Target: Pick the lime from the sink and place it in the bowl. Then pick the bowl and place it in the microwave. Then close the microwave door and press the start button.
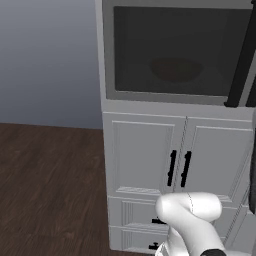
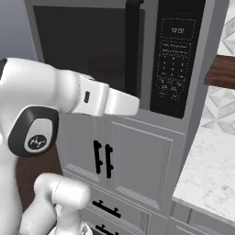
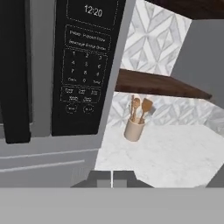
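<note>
Right base view: the light-grey microwave (image 2: pixel 137 59) fills the upper cabinet column, its door (image 2: pixel 87 50) swung shut against the frame, the long black bar handle (image 2: pixel 132 50) running vertically just left of the black keypad panel (image 2: pixel 176 55).

Through the dark tinted window in the left base view, the reddish-brown bowl (image 1: pixel 175 69) sits inside on the turntable; the lime cannot be made out through the glass.

The white arm (image 2: pixel 69 98) reaches forward across the lower door, its forearm pointing toward the keypad's lower edge.

In the hand view the keypad stands tall and narrow, long axis vertical, above and to the left of the gripper (image 3: pixel 112 179), whose fingers are pressed together with nothing between them. The bottom row of round keys (image 3: pixel 79 109), where a start button would likely sit, lies up and left of the fingertips, apart from them and not touched.

With the bowl in and the door closed, the press looks like the only step left; it seems to call for raising the clenched fingers and shifting them left onto that bottom row, then pushing straight in. Which of the small keys is start is too blurred to tell.

A cream utensil holder (image 3: pixel 134 129) with wooden spoons stands on the marble counter (image 3: pixel 175 153), well to the right.
</note>
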